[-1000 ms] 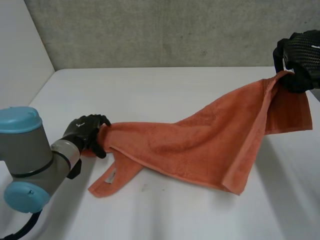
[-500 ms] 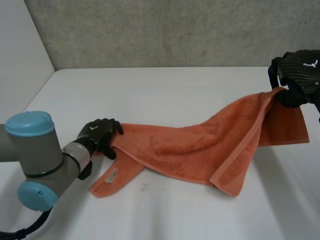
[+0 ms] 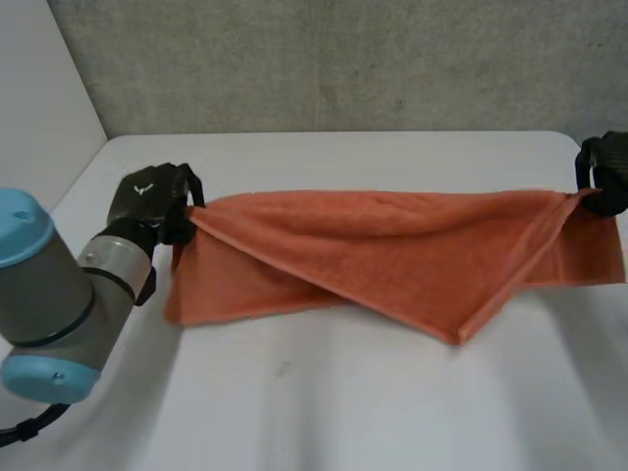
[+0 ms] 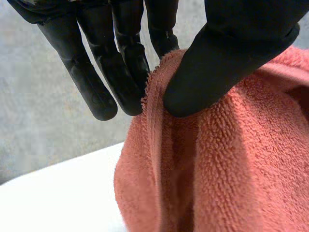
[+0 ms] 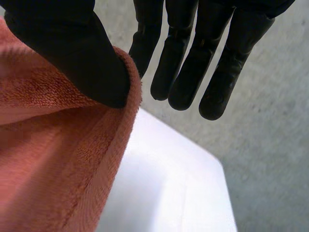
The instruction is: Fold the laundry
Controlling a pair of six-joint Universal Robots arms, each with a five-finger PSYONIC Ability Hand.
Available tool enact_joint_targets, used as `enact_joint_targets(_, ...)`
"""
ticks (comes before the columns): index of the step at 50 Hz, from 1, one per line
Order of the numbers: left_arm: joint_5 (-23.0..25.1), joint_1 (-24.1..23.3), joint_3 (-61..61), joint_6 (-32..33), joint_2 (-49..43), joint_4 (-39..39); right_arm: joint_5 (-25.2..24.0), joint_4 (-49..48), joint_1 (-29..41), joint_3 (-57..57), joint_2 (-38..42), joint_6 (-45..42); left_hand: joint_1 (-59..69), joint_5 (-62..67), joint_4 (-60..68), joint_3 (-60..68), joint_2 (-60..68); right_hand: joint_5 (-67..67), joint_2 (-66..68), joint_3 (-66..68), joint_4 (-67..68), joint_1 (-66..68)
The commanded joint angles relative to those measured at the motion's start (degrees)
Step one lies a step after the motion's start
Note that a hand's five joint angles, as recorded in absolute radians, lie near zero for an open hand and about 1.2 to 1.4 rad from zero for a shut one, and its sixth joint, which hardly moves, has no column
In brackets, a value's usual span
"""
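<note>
**An orange towel held by two robot hands**

The orange towel (image 3: 392, 255) is pulled out long, from one side of the white surface (image 3: 343, 412) to the other. Its top edge runs in a nearly straight line between the two hands. The rest hangs down in two layers that cross over each other. One layer comes to a point low down, a bit right of the middle. The other layer hangs as a flat flap on the left side.

The left robot hand (image 3: 149, 201) holds the left end of the towel. In the left wrist view its thumb (image 4: 227, 63) presses the towel's edge against straight fingers (image 4: 123, 72), so it is pinching the cloth.

The right robot hand (image 3: 608, 172) holds the right end, near the far right corner of the surface. In the right wrist view its thumb (image 5: 72, 53) sits on top of the towel's edge and pinches it against a finger behind. The other fingers (image 5: 212, 67) point out straight, just beside the cloth.

The grey left arm (image 3: 59, 304) with its blue caps sits low on the left. A grey wall (image 3: 343, 59) stands behind the surface.
</note>
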Motion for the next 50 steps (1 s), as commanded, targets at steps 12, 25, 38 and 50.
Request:
enact_joint_targets(12, 0.1, 0.8, -2.6, 13.3, 14.5, -13.3, -1.1, 13.9, 0.1, -4.0, 5.0, 1.4, 14.1, 11.9, 10.4, 10.5, 10.7, 13.4, 12.5, 12.2, 11.7, 24.3)
enact_joint_targets(25, -0.3, 2.5, 9.7, 23.5, -3.9, -10.9, 0.6, 5.3, 5.1, -12.7, 10.9, -1.0, 14.1, 11.9, 10.4, 10.5, 10.7, 13.4, 12.5, 12.2, 11.7, 24.3)
enact_joint_targets(38, -1.6, 1.6, 32.8, 23.6, -2.8, 13.9, 10.1, -16.1, 9.3, -32.1, 6.7, 25.0, 14.1, 11.9, 10.4, 10.5, 10.7, 13.4, 12.5, 12.2, 11.7, 24.3)
enact_joint_targets(50, -3.0, 1.9, 12.4, 23.7, -2.7, 16.0, 0.4, -4.6, 9.5, -28.2, 11.8, 23.9, 14.1, 11.9, 10.4, 10.5, 10.7, 13.4, 12.5, 12.2, 11.7, 24.3)
